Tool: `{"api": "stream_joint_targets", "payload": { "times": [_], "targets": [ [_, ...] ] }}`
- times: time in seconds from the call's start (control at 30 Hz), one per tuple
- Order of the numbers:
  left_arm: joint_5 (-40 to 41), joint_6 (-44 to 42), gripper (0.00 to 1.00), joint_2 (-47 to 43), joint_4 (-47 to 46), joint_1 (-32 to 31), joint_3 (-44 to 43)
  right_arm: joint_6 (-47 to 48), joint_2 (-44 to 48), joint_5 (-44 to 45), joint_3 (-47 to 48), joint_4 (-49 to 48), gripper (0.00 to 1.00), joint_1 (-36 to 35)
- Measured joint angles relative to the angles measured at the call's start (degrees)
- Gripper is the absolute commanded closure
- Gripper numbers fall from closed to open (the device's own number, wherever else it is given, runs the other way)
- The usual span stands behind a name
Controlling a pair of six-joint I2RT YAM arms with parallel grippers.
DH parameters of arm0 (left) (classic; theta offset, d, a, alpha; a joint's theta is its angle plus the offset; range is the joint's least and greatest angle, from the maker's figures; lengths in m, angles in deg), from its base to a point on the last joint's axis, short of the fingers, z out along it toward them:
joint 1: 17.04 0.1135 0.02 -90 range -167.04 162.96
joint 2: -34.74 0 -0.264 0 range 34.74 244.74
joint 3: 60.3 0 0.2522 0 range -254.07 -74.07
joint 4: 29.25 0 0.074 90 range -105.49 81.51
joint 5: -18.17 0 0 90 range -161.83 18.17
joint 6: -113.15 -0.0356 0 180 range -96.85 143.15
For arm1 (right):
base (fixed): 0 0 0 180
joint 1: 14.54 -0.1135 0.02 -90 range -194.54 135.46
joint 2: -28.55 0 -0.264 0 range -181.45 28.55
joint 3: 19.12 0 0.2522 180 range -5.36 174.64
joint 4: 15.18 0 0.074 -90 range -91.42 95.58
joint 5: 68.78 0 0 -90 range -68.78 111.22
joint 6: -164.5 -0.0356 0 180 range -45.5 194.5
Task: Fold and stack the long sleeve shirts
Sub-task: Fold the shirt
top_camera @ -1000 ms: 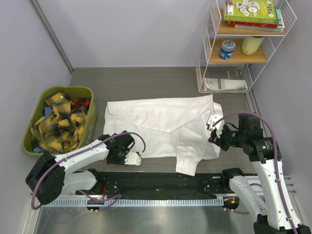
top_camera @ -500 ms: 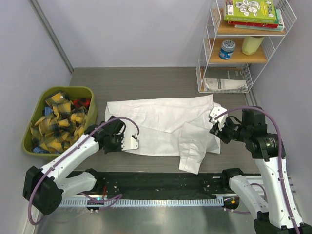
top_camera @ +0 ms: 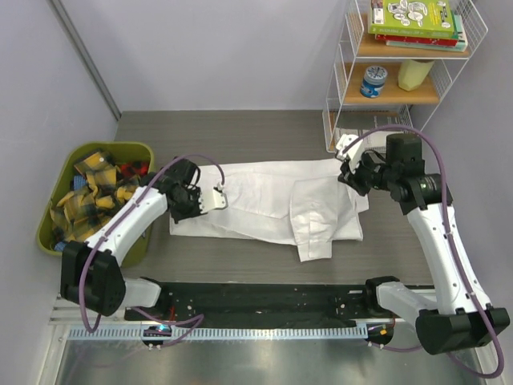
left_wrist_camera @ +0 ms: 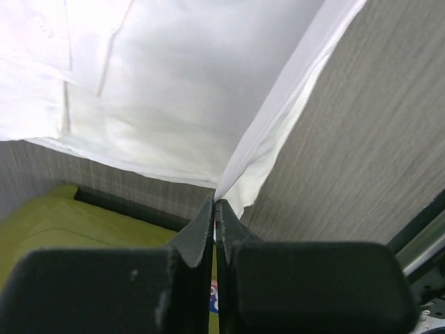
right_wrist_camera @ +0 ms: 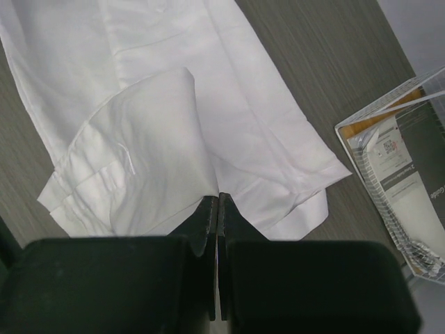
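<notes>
While I watch from the overhead camera, the long sleeve shirt (top_camera: 264,204) lies across the middle of the table (top_camera: 240,132), spread from 9 o'clock to 3 o'clock, with a sleeve folded over its right half and a cuff hanging toward 6 o'clock. My left gripper (top_camera: 216,198) sits at the shirt's 9 o'clock edge. On its wrist camera I see both fingers pressed together, with a thin edge of white fabric pinched between the tips and the cloth rising away from them, lifted off the grey tabletop. My right gripper (top_camera: 347,156) is at the shirt's 2 o'clock corner. Its wrist view shows the fingers closed flat against each other, with the white cloth running right up to the tips, so I read it as clamped on the shirt too.

At 9 o'clock of the table stands a green bin (top_camera: 149,210) holding yellow-and-black plaid cloths (top_camera: 92,200), just beside the left arm. At 1 o'clock a white wire shelf (top_camera: 343,88) carries books (top_camera: 413,18) on top.
</notes>
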Motion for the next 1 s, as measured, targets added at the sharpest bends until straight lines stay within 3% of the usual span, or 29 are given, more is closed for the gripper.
{"api": "stream_joint_targets", "payload": {
  "times": [0.4,1.0],
  "targets": [
    [-0.3,0.1,1.0,11.2,-5.1,4.6,-4.9,1.2,-13.8,0.2,7.4,-10.4,0.99,0.0],
    [-0.1,1.1,1.0,17.0,-10.0,6.3,-5.7,2.8,-18.7,1.3,6.9,-17.9,0.99,0.0]
  ]
}}
